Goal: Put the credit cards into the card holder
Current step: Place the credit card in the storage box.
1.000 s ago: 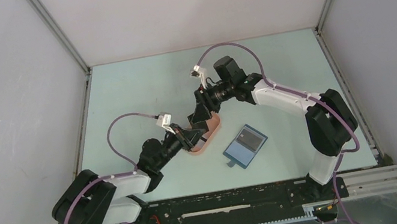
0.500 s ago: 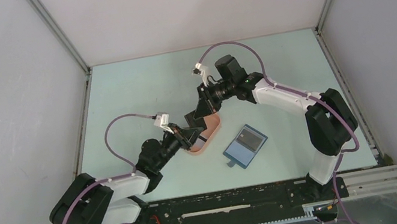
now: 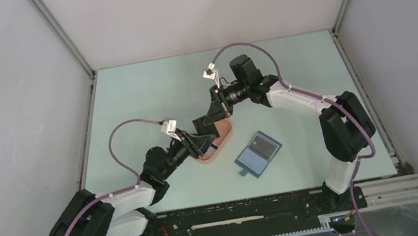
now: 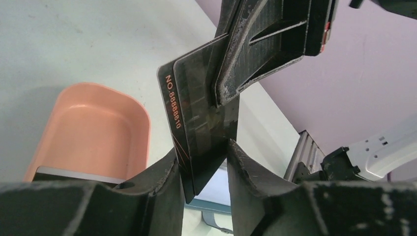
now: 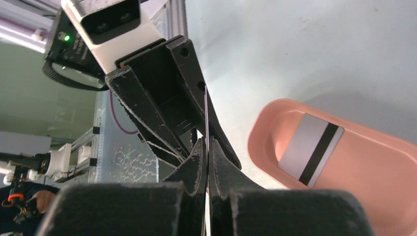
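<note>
Both arms meet over the pink tray [image 5: 255, 140] mid-counter [image 3: 145, 96]. The right hand [image 5: 207, 147] has its fingers pressed together, pinching the upper part of a black card [image 4: 196, 123]; in the right wrist view the card shows only as a thin edge-on line between the pads. The card stands roughly upright, slightly tilted, off the counter, with orange print "NO. 8888810" along one edge. The left hand [image 4: 201, 157] is below it with its fingers spread. The card's lower end sits in the gap between them, leaning against one finger and not clamped flat. So the card is carried by the right hand, with the left hand loose around it. A second card, the grey striped card [image 5: 307, 152], has a black band across it and lies flat inside the pink tray at one end. The card holder [image 3: 257, 153] is blue with a dark inner pocket showing and a small tab at its near corner. It lies flat on the counter just right of the tray, apart from both hands and from both cards. In the top view the two hands sit over the tray's left half, with the right arm reaching in from the far right and the left arm from the near left.
</note>
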You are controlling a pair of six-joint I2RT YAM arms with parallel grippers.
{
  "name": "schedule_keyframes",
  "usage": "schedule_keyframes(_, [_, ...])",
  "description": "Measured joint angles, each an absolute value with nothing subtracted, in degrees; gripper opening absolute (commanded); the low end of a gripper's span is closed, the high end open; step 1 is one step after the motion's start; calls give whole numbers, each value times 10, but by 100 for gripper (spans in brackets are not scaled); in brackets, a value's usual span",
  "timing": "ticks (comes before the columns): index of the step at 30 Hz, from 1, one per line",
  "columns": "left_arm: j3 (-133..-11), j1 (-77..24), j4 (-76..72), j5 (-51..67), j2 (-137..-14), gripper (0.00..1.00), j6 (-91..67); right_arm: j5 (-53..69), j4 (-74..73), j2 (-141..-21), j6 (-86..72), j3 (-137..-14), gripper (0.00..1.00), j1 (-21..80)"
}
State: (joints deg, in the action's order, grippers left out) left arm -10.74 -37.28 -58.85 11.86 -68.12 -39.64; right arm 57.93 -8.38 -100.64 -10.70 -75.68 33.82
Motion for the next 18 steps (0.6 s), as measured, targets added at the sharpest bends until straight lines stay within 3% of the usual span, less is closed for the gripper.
schedule_keyframes(8, [-107, -336, -592, 202, -642, 37, -396, 660, -48, -1007, -108, -757, 1, 335])
schedule_keyframes(9, [-107, -332, -592, 213, -638, 33, -396, 670, -44, -1007, -108, -757, 1, 335])
schedule_keyframes(13, [-107, -325, -594, 247, -634, 1, -399, 695, -37, -1009, -106, -757, 3, 335])
schedule_keyframes(18, [-107, -322, -597, 263, -634, 0, -405, 706, -38, -1012, -98, -757, 35, 335])
